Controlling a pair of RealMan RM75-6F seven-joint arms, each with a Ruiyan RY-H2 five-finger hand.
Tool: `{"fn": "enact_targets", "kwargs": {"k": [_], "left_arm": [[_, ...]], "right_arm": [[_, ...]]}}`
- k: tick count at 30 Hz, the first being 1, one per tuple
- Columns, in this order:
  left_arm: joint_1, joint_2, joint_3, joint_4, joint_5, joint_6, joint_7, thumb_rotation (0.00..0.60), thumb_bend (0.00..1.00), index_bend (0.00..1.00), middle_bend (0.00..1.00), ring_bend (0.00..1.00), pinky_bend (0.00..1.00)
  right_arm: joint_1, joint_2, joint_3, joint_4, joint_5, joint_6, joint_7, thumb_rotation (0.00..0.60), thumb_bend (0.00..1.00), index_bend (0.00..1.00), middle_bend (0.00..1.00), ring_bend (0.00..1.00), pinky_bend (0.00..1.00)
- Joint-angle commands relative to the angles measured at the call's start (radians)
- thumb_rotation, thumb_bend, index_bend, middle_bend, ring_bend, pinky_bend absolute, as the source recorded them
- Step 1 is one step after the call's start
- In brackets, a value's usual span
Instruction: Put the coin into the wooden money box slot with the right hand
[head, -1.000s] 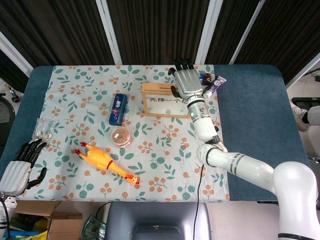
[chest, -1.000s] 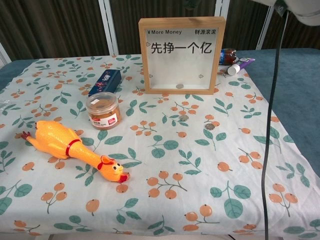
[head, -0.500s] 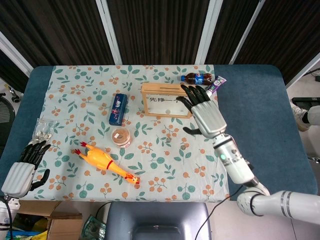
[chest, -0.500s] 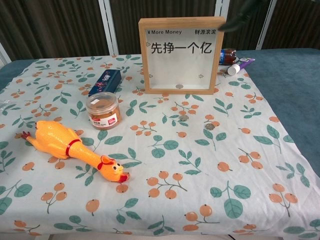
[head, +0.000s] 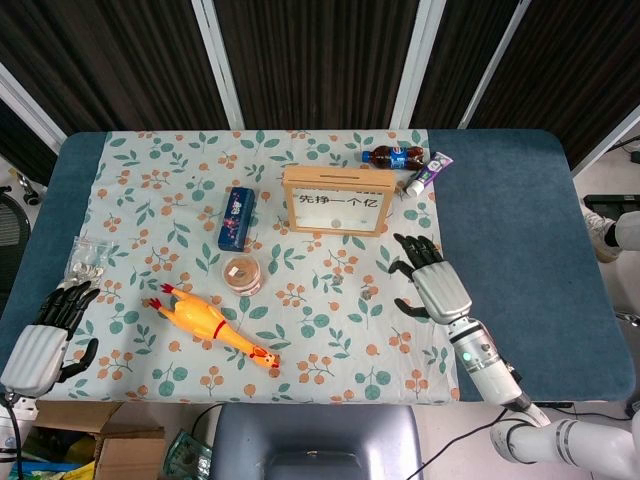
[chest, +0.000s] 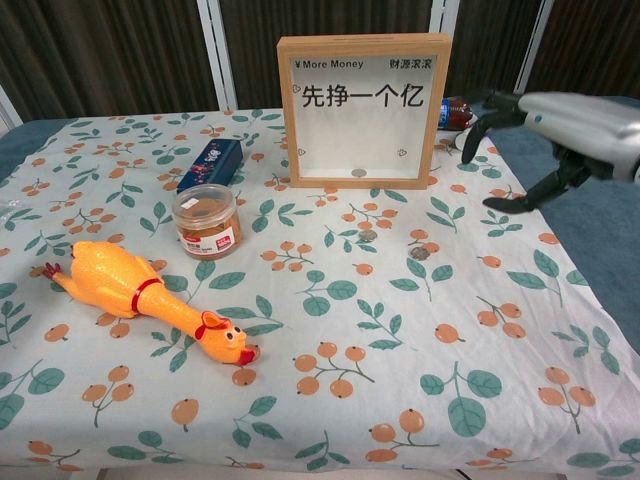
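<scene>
Lower left of the head view: the left hand (head: 40, 338) hovers over the table's near left corner, fingers loosely apart and holding nothing. Just above it, a clear bag (head: 88, 257) lies at the cloth's left border. Toward the centre lie a rubber chicken (head: 213, 327), a small jar (head: 242, 272) and a blue box (head: 236, 217). Upper centre: the wooden money box (head: 336, 200) stands upright on the floral cloth (head: 160, 170); in the chest view a coin (chest: 359, 173) rests inside it at the bottom of the window. On the cloth in front of the box lie two loose coins (chest: 368, 236), the second one (chest: 421, 254) slightly right and nearer the camera. Upper right: a cola bottle (head: 394, 157) and a tube (head: 428, 172) lie beside the box. Right of centre, the right hand (head: 432, 284) hovers palm down with fingers half curled, empty, well apart from the box.
</scene>
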Motion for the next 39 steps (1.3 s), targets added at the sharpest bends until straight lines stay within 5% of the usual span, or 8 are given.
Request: {"fn": "enact_targets", "kwargs": {"k": [1,19,39], "left_arm": [[0.002,0.004,-0.001,0.003,-0.002,0.004,-0.011,0.600,0.48,0.00,0.00,0.00,0.04],[0.004,0.006,-0.002,0.007,-0.003,0.006,-0.024,0.600,0.48,0.00,0.00,0.00,0.04],[0.002,0.006,-0.002,0.009,-0.005,0.002,-0.026,0.600,0.48,0.00,0.00,0.00,0.04]], "right_arm": [[-0.007,-0.124,-0.014,0.156,-0.020,-0.070,0.030,0.600,0.44,0.53,0.12,0.00,0.00],[0.058,-0.272,0.061,0.391,0.006,-0.225,-0.035,0.600,0.53,0.58,0.13,0.00,0.00],[0.076,-0.317,0.081,0.443,-0.012,-0.285,-0.044,0.600,0.53,0.58,0.13,0.00,0.00]]}}
